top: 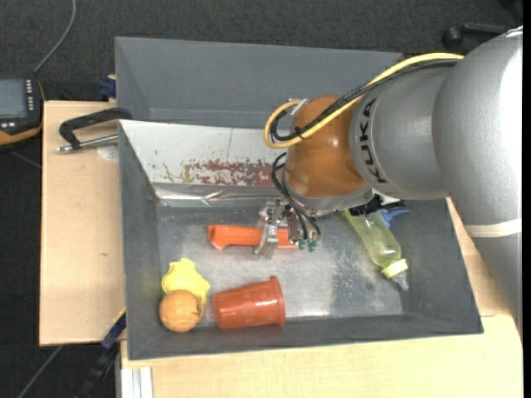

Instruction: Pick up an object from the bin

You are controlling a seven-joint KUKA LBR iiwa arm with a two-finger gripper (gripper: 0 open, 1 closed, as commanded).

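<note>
My gripper (pixel 280 232) is low in the middle of the bin, right over the right end of a flat orange tool-like piece (pixel 235 236) that lies across the floor. Its metal fingers sit on either side of that end, and the gap between them is visible below the wrist. A red plastic cup (pixel 249 303) lies on its side near the front wall, below the gripper. A pale yellow-green squeeze bottle (pixel 378 243) lies to the right of the gripper.
A yellow soft toy (pixel 185 277) and an orange-brown ball (pixel 179 311) rest in the front left corner. The arm's big orange wrist cover and grey body hang over the bin's right half.
</note>
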